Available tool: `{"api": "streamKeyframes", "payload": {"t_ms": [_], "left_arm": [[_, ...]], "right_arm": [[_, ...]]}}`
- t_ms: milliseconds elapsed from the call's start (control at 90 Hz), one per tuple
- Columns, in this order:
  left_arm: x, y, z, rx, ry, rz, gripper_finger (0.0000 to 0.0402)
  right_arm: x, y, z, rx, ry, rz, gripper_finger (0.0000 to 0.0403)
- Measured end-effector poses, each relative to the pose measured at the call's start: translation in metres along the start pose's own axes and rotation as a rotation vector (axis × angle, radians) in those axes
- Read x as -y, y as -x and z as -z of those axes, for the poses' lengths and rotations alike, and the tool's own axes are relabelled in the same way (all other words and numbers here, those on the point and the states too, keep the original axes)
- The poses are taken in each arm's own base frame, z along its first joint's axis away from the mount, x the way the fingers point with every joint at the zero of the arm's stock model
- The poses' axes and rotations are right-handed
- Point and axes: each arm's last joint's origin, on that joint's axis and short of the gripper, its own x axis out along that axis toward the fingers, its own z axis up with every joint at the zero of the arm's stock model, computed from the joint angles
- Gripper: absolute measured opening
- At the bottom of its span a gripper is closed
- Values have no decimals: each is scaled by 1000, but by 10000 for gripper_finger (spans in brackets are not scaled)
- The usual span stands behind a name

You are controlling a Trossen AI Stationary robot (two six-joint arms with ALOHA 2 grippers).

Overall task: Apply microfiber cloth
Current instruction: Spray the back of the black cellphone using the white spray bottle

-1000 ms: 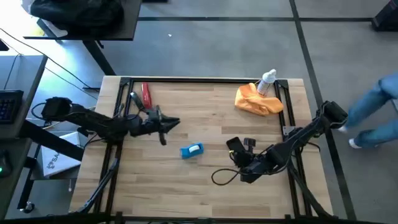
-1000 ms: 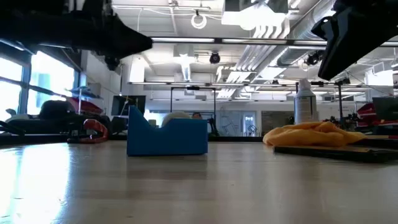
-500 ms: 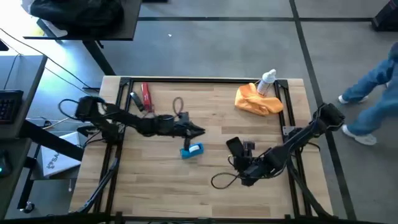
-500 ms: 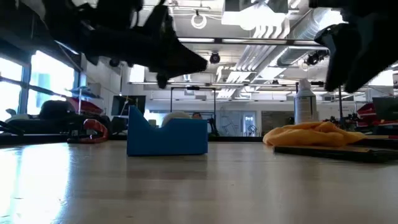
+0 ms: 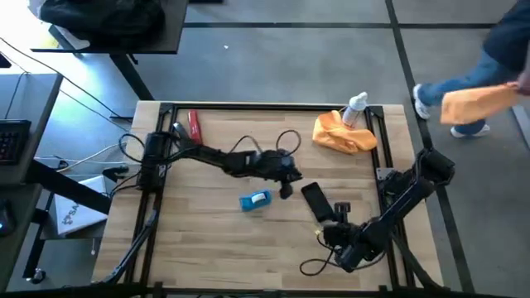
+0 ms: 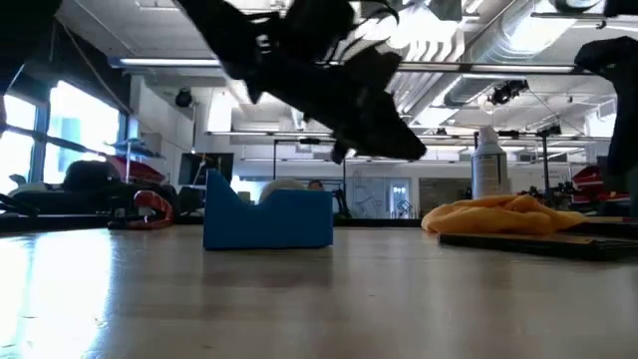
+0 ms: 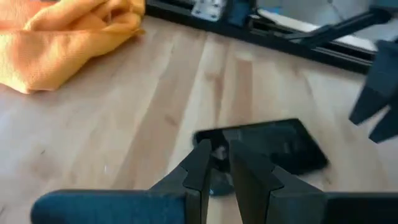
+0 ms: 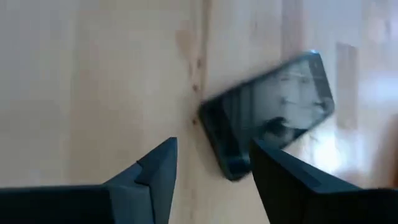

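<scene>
Reaching: my left hand (image 5: 286, 178), fingers nearly together, mid-worktop (image 5: 207, 223).
Cloth: microfiber cloth (image 5: 342, 132) far right; soft, light; I pinch a raised fold.
Right hand (image 8: 211, 168): apart, near phone (image 5: 316, 201).

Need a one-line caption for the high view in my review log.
Left gripper reaches mid-table between blue block and black phone; right gripper waits by the phone; orange microfiber cloth lies untouched.

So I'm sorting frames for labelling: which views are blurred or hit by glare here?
Low view: the left arm is a dark smear against bright ceiling lights. Right wrist view: the phone is soft, with reflections on its screen. Left wrist view: the microfiber cloth is slightly soft. High view: mostly sharp, with a blurred passer-by.
</scene>
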Motion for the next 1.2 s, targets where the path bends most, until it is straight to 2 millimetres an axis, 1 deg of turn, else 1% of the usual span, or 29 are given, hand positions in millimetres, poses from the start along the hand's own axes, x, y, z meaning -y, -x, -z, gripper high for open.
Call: {"api": "streamKeyframes", "payload": {"t_ms": [167,322,489,633,900,978,1200], "left_arm": [[-8,-28,-1,-13,11,-8,39],[-14,-52,13,-49,14,-10,39],[-17,-69,29,-81,13,-17,39],[-19,-74,39,-111,5,-27,39],[-18,-72,42,-160,-62,-44,39],[-18,-72,43,-170,-64,-50,39],[-17,-72,45,-188,-67,-44,39]], "right_arm": [[-13,-17,5,-32,120,80,169],[-19,-36,8,-84,211,132,170],[-18,-44,4,-87,247,174,169],[-14,-48,1,-68,287,218,170],[-6,-55,-8,-68,375,242,170],[-5,-53,-14,-52,395,260,170],[-4,-39,-32,-10,466,312,170]]}}
